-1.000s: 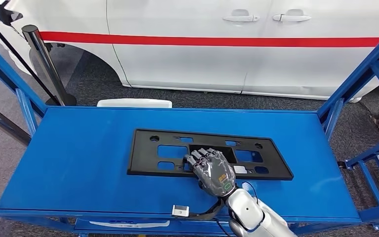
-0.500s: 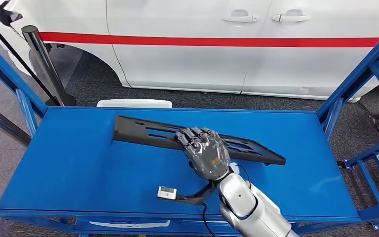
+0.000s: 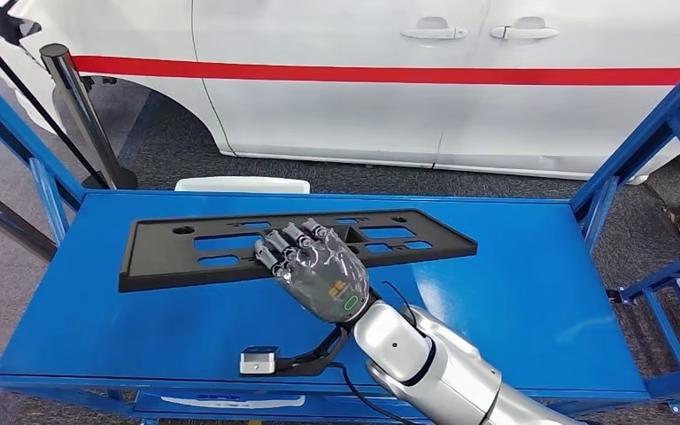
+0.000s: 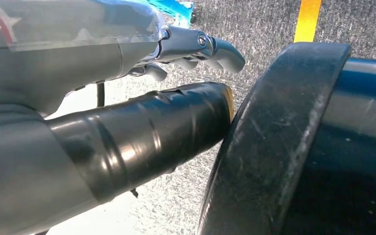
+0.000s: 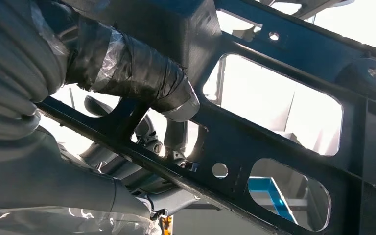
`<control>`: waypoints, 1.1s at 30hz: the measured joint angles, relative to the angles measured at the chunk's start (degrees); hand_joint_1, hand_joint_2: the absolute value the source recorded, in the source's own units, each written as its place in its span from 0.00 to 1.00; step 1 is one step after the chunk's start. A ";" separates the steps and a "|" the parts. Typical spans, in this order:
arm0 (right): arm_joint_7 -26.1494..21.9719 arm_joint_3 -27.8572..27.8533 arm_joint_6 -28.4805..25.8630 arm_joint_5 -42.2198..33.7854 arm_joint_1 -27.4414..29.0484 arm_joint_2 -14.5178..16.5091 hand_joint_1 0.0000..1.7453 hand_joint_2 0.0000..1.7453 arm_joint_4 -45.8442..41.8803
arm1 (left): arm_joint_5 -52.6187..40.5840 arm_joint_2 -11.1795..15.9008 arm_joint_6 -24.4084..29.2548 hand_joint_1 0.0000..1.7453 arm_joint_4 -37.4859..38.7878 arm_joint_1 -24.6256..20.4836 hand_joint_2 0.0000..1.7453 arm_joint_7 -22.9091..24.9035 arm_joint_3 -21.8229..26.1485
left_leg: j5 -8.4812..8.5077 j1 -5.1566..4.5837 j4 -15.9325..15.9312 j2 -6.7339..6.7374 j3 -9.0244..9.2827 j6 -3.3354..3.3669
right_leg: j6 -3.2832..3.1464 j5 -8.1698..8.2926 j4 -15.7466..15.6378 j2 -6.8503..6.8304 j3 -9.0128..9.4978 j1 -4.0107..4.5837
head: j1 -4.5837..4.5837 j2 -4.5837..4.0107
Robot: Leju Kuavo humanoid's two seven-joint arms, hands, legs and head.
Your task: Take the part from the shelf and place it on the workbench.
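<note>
The part (image 3: pixel 230 243), a long flat black plate with rectangular cut-outs and small round holes, is held above the blue shelf (image 3: pixel 124 301), its long side running left to right and its near-left end higher than its far-right end. It spans the middle of the shelf, a little toward the far side. The right hand (image 3: pixel 314 270) grips it near the middle of its near edge: in the head view the dark fingers (image 3: pixel 288 237) curl over the top of the plate, and in the right wrist view the taped thumb (image 5: pixel 137 73) presses against the underside beside one of the cut-outs, so the plate is clamped between thumb and fingers. The silver right arm (image 3: pixel 425 363) comes in from the near right.

The left hand (image 4: pixel 127 112) shows in the left wrist view, with its fingers apart and nothing between them, over grey carpet.

The shelf has blue frame posts at its left and right sides. Beyond its far edge stands a white car (image 3: pixel 443 80) with a red stripe along its doors. A black stanchion post (image 3: pixel 75 111) stands at the far left on the grey floor.
</note>
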 joint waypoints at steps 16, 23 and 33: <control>0.04 2.07 0.28 0.14 -0.65 0.00 1.00 1.00 -0.23 | 0.00 0.09 0.00 0.00 0.00 0.00 0.00 0.07 -0.03 | 0.00 0.00 0.00 0.00 0.01 0.00 | 0.00 0.00 0.00 0.00 0.00 0.00 | 0.01 0.00; 3.19 4.93 2.43 0.37 -1.98 -0.29 1.00 1.00 -2.26 | -0.10 0.10 1.40 0.00 0.00 0.12 0.00 0.56 -0.08 | 0.00 0.00 0.00 0.01 0.02 0.00 | 0.00 0.00 0.00 0.01 -0.01 0.01 | -0.01 0.00; 4.52 6.86 2.15 0.42 -1.15 -1.79 1.00 1.00 -4.90 | 0.58 0.26 -2.02 0.00 0.00 0.16 1.00 -2.27 -0.20 | -0.01 -0.01 0.00 0.00 0.01 0.00 | 0.00 0.00 -0.01 0.01 -0.01 -0.01 | -0.01 0.00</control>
